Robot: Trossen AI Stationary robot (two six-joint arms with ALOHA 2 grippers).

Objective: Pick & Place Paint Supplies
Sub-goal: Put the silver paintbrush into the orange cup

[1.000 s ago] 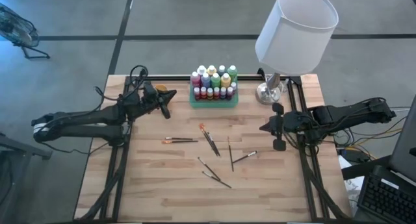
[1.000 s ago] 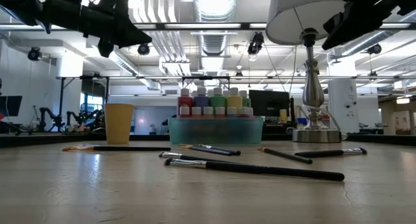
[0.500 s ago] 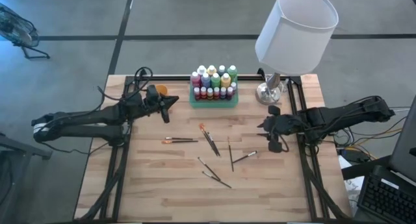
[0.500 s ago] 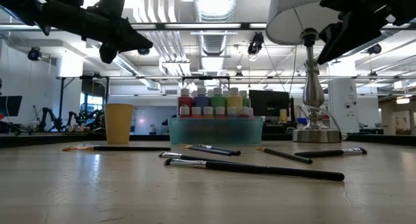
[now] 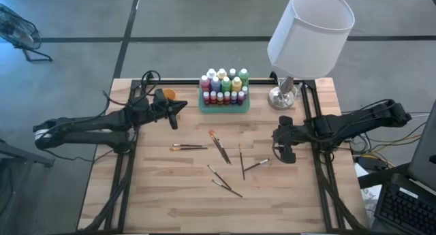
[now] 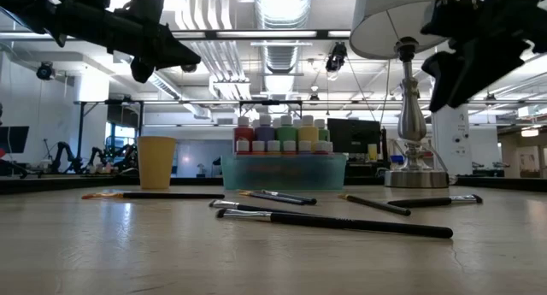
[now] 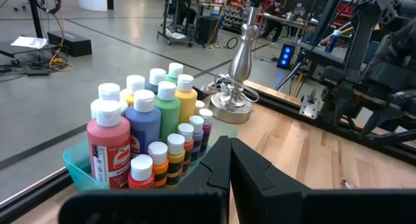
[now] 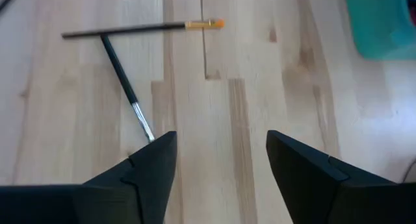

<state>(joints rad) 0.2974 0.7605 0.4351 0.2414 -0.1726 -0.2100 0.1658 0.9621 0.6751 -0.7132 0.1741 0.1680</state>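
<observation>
Thin dark-handled paintbrush (image 5: 257, 165) lies just left of the right tool (image 5: 281, 146), handle slanting toward it; tool spread wide, empty, nearer arm.

Paint bottles (image 5: 223, 89): many small ones, red, blue, green, yellow, white and orange, with pale caps. Upright and packed close in a tray at the table's far middle, taller bottles behind, shorter in front.

Paintbrushes (image 5: 219, 148): about eight, thin, dark-handled. Flat on the bare table nearer than the bottles, scattered loosely at varied angles.
</observation>
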